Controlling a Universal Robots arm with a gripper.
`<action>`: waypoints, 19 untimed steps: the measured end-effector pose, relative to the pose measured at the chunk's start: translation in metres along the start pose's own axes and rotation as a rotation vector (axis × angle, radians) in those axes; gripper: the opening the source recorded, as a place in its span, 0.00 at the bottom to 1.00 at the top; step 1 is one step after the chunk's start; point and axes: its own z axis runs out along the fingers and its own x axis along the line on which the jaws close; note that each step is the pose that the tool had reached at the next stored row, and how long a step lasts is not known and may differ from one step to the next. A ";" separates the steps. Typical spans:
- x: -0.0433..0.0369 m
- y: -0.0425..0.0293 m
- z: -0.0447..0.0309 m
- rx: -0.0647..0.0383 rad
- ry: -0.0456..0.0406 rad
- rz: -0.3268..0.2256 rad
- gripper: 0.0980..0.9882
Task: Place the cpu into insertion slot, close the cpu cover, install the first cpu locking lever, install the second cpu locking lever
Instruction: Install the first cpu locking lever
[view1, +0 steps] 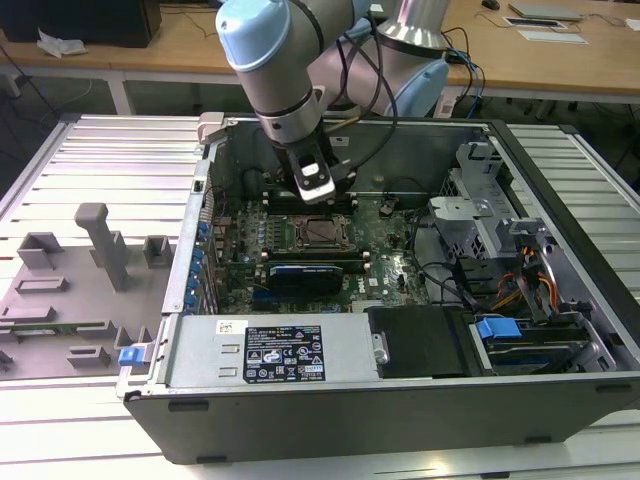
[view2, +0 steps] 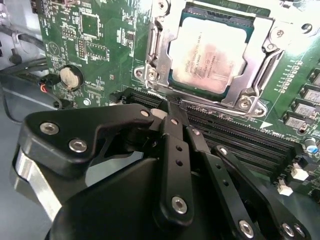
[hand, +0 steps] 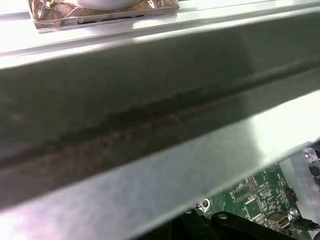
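Observation:
The cpu (view2: 210, 55), pale silvery and square, lies flat in the insertion slot (view1: 320, 233) on the green board (view2: 100, 30). The cpu cover (view2: 156, 47), a silvery frame, lies down around the chip's edges. In the second wrist view my gripper (view2: 172, 112) is shut, its black fingers (view2: 175, 150) pressed together with nothing between them, and its tip is just off the socket's near edge. In the exterior view the gripper (view1: 318, 193) hangs inside the open case, right beside the socket. The locking levers lie down along the cover's sides.
Black memory slots (view2: 240, 135) run beside the socket, and a coin battery (view2: 70, 76) sits on the board. The case wall (hand: 150, 100) is close to the wrist. A drive cage (view1: 480, 215), cables and a labelled metal box (view1: 280, 352) crowd the case. A grey fixture tray (view1: 70, 290) lies outside.

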 end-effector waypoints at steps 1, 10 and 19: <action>0.0002 -0.0001 0.0007 0.001 -0.0012 0.004 0.01; -0.0017 -0.0052 0.0005 0.002 -0.0025 0.010 0.01; -0.0017 -0.0052 0.0005 -0.010 0.0033 0.003 0.01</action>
